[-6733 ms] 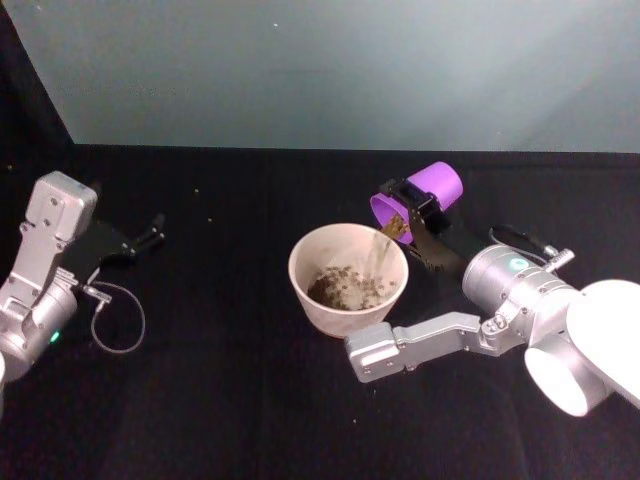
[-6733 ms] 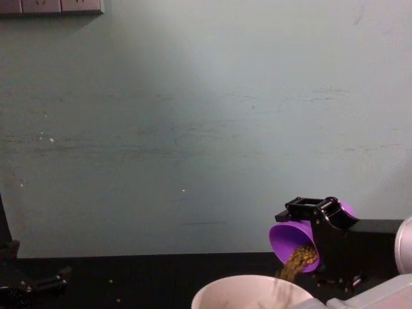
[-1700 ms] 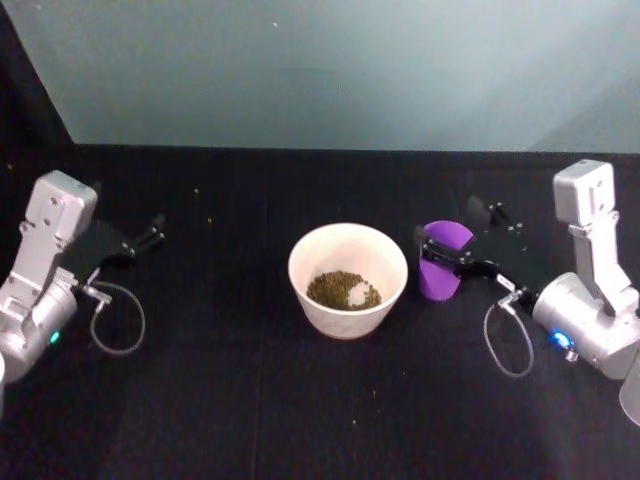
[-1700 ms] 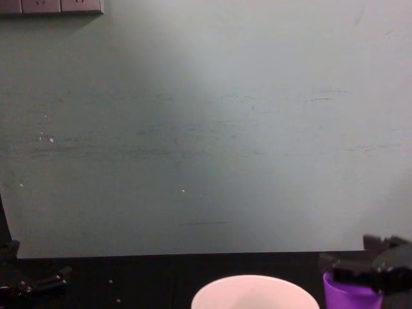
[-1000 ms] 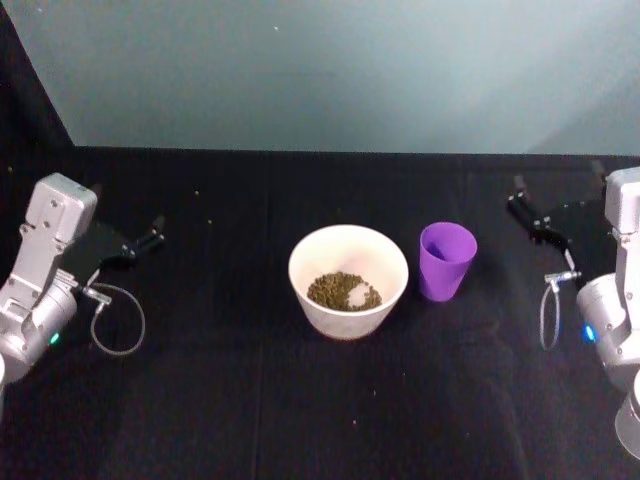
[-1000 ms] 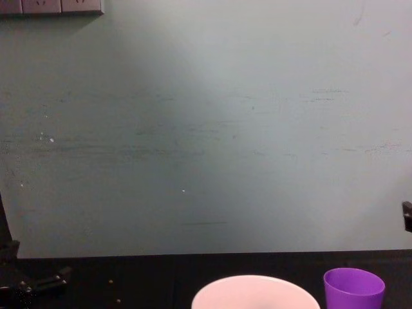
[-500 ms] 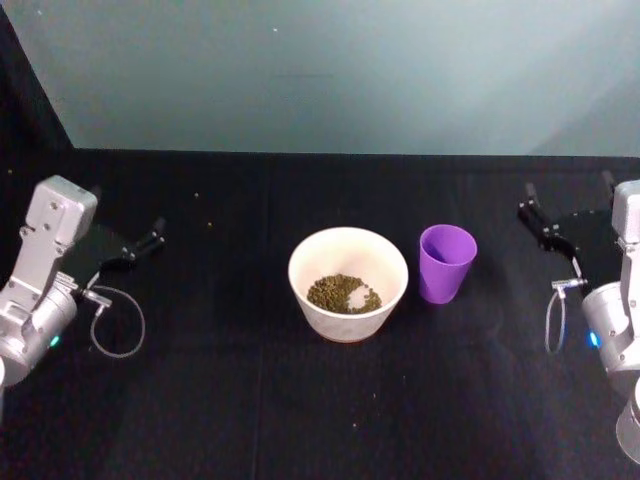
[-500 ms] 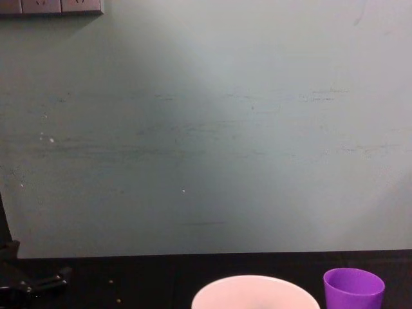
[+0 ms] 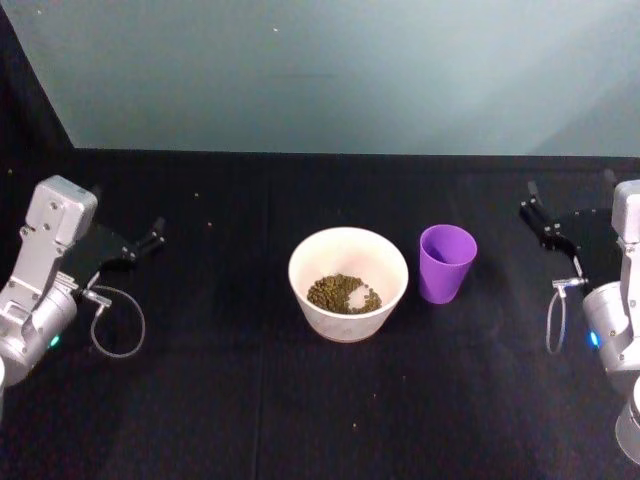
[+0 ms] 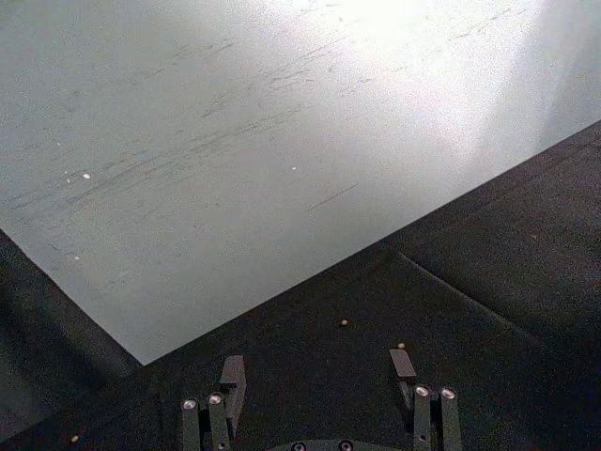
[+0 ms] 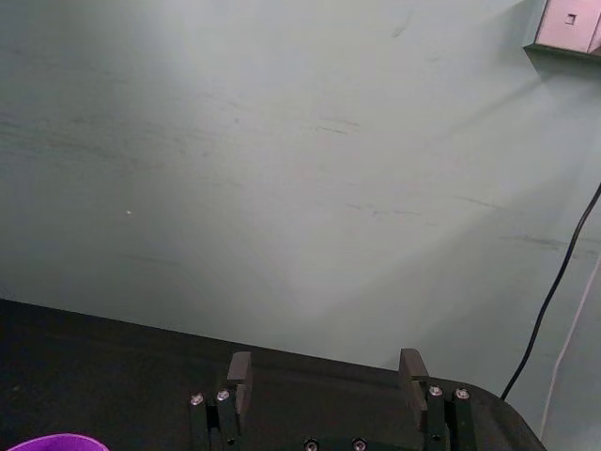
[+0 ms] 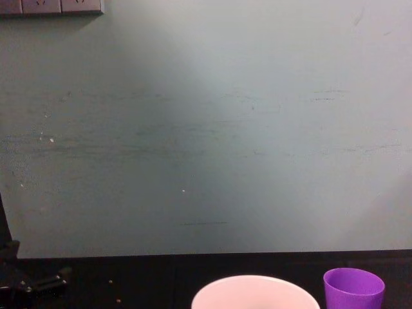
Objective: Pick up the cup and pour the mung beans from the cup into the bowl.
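Cup (image 9: 446, 262) stands upright beside the bowl (image 9: 348, 283), well apart from both grippers' spread jaws.

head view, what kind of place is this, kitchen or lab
Probably a lab test bench, not a kitchen: a black cloth table against a bare grey-green wall, with a bowl and a purple cup between two robot arms.

The scene is dim overall, the black worktop (image 9: 200, 400) swallowing most detail. Light falls unevenly on the pale green wall (image 12: 206, 129): in the left wrist view it flares to a washed-out glare near one edge, while its far corners sink into shade. In the head view the wall brightens toward the right. The bowl (image 9: 348, 283) and cup (image 9: 446, 262) are evenly lit, with soft edges and mild graininess throughout.
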Controlling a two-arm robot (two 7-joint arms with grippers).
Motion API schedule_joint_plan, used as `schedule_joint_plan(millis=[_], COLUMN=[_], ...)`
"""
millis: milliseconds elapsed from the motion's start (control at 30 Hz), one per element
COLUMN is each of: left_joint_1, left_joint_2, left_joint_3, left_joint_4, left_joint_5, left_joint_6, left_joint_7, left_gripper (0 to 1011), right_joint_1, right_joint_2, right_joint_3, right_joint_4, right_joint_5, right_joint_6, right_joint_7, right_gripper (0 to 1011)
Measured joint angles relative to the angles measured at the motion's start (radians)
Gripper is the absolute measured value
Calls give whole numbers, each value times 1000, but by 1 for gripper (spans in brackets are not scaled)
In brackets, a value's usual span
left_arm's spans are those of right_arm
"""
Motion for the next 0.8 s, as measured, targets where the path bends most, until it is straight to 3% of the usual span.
schedule_joint_plan(millis=[800], left_joint_1=[0], left_joint_2=[0], left_joint_3=[0], left_joint_4=[0], left_joint_5=[0], left_joint_6=[0], left_joint_7=[0], left_gripper=[1000], right_joint_1=[-1], right_joint_2=[-1], right_joint_3=[-1], right_joint_4=[-2], right_joint_5=[-4], right_joint_6=[1], right_joint_7=[-7], right_gripper=[1003])
